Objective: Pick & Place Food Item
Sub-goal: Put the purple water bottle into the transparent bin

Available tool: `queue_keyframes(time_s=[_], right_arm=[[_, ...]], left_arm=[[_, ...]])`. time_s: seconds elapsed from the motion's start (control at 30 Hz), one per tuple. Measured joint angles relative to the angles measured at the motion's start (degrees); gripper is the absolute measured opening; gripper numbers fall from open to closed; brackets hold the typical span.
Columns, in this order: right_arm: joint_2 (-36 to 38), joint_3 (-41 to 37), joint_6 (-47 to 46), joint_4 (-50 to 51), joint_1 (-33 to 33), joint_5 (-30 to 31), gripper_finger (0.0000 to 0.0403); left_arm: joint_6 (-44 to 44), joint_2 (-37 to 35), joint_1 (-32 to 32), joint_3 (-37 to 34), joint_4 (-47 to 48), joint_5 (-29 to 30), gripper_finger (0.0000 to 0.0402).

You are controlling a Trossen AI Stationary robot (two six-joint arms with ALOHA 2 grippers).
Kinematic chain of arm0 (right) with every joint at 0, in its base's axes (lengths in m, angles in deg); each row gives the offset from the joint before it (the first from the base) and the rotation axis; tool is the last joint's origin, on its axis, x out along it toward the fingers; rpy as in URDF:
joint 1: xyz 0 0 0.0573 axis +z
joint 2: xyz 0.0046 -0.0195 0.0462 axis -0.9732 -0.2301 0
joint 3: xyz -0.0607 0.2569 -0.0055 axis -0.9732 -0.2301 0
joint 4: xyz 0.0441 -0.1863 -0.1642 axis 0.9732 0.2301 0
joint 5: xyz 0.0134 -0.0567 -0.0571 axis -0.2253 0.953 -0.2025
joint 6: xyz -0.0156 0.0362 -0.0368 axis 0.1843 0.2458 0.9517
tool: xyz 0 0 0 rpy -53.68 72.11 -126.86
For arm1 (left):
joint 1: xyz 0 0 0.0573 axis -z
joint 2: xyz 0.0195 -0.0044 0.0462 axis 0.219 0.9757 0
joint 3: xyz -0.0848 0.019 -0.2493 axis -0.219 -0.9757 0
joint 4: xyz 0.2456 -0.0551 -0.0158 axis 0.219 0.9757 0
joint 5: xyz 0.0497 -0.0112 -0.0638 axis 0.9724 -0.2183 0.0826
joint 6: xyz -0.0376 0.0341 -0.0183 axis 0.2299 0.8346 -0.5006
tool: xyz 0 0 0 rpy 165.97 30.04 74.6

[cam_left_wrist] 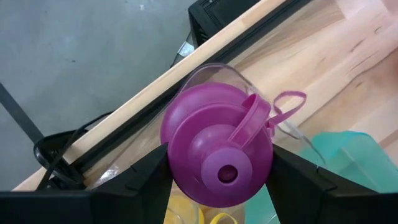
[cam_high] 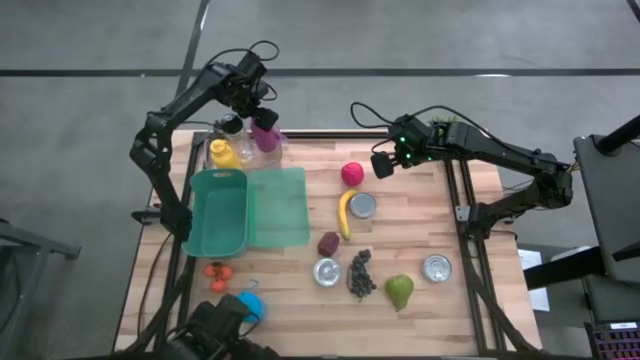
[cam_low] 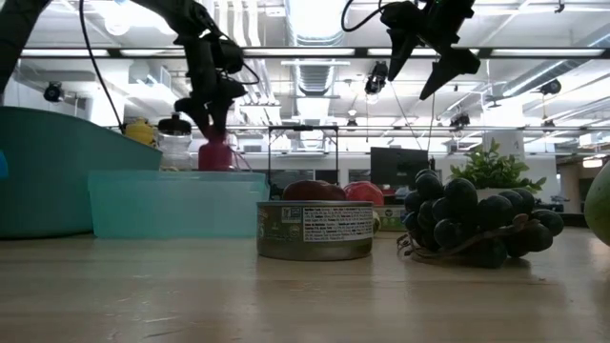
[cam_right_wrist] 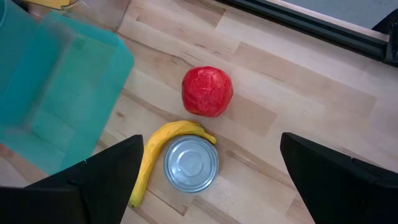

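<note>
The left gripper appears clamped on the purple-lidded bottle at the far-left corner. The right gripper hangs wide above the red fruit; no food placed yet.

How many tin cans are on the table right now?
3: one can beside the banana, one left of the grapes, one right of the pear.

The left arm reaches over the table's far left corner, its elbow raised and its wrist bent downward. The left gripper points down, its two fingers closed against the sides of a purple-lidded bottle. The right arm stretches in from the right edge, held high; the right gripper hangs with jaws spread wide, gripping nothing.
</note>
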Motion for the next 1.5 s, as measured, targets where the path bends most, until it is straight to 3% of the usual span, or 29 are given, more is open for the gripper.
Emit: queue_keyframes(time_s=[0.57,1.17,1.5], right_arm=[[0.0,0.0,0.0,0.0,0.0,0.0,0.0378],[0.0,0.0,0.0,0.0,0.0,0.0,0.0378],[0.0,0.0,0.0,0.0,0.0,0.0,0.0378]], left_arm=[[0.0,0.0,0.0,-4.5,-1.9,0.0,0.0223],[-0.3,0.0,0.2,-4.6,-3.2,-0.5,0.0226],[-0.2,0.0,0.1,-4.6,-3.6,-1.3,0.0288]])
